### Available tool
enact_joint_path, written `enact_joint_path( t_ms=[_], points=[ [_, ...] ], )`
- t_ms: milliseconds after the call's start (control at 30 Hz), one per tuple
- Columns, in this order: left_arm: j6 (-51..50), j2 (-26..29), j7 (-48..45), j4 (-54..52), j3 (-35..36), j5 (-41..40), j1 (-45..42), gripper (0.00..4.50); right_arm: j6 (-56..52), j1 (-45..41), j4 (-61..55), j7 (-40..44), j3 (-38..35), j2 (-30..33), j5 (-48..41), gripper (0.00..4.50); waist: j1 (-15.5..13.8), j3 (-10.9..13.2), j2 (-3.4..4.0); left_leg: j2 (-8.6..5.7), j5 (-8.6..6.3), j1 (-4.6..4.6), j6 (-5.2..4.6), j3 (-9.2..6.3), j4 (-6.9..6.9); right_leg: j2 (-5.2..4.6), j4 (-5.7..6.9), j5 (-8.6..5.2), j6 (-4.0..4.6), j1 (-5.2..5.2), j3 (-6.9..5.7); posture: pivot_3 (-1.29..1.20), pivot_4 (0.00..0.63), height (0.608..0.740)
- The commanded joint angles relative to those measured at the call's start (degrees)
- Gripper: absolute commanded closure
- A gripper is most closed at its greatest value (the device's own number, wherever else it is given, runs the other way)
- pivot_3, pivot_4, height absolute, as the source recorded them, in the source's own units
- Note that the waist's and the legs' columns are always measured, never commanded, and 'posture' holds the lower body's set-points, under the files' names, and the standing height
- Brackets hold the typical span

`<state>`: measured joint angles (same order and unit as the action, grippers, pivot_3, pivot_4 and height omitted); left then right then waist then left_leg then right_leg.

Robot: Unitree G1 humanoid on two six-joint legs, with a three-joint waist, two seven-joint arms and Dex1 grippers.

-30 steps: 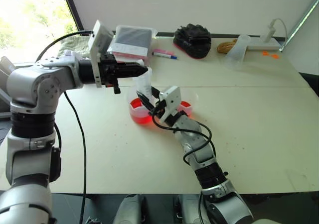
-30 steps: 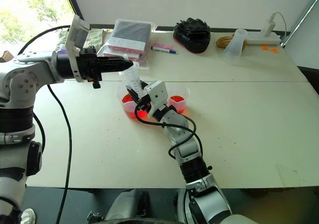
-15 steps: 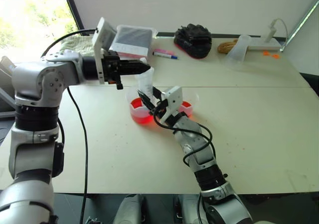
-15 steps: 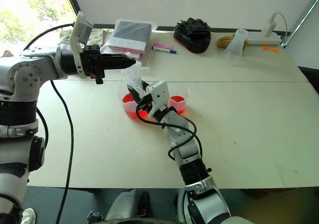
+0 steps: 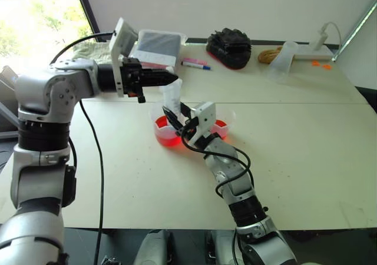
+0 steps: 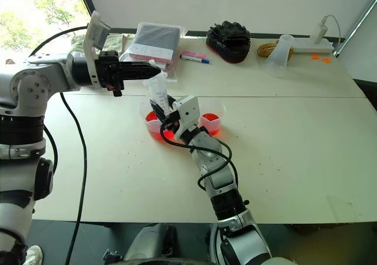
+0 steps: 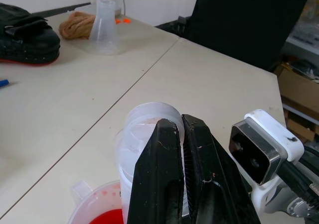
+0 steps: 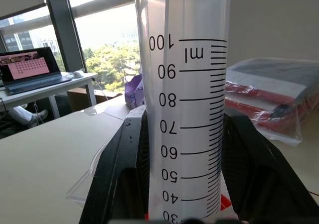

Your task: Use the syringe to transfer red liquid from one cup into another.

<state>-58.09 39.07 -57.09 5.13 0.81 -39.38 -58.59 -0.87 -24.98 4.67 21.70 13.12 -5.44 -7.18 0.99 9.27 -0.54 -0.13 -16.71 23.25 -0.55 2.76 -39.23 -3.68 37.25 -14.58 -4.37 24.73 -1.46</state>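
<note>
While the right fingers (image 6: 159,109) clamp the syringe (image 6: 158,92) above the larger cup (image 6: 158,125), the left fingers (image 6: 154,75) stay closed on its plunger, nothing visibly moved, no liquid drawn.

Clear glossy plastic syringe (image 8: 187,109), matt table (image 5: 294,141)

Left gripper (image 5: 171,78) shifted slightly closer over the syringe (image 5: 172,98) top, left arm drawn in a little
</note>
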Motion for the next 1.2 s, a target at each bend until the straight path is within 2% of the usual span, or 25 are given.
enact_joint_path(
  t_ms=[33, 1200],
  points=[
    [2.30, 0.30, 1.24, -0.04, 2.95, 0.44, -4.56, 4.47, -0.16, 0.53, -0.77, 1.63, 2.93, -0.55, 0.56, 3.14, 0.00, 0.00, 0.00, 0.00, 0.00, 0.00, 0.00, 0.00, 0.00, 0.00, 0.00, 0.00, 0.00, 0.00, 0.00, 0.00, 0.150, 0.740],
    [3.89, 2.24, 1.78, 4.24, 4.99, 1.50, -8.24, 4.47, -0.26, 0.77, -0.37, 1.93, 3.75, -1.38, 0.30, 3.14, 0.00, 0.00, 0.00, 0.00, 0.00, 0.00, 0.00, 0.00, 0.00, 0.00, 0.01, 0.00, 0.00, 0.00, 0.00, 0.00, 0.150, 0.740]
  ],
)
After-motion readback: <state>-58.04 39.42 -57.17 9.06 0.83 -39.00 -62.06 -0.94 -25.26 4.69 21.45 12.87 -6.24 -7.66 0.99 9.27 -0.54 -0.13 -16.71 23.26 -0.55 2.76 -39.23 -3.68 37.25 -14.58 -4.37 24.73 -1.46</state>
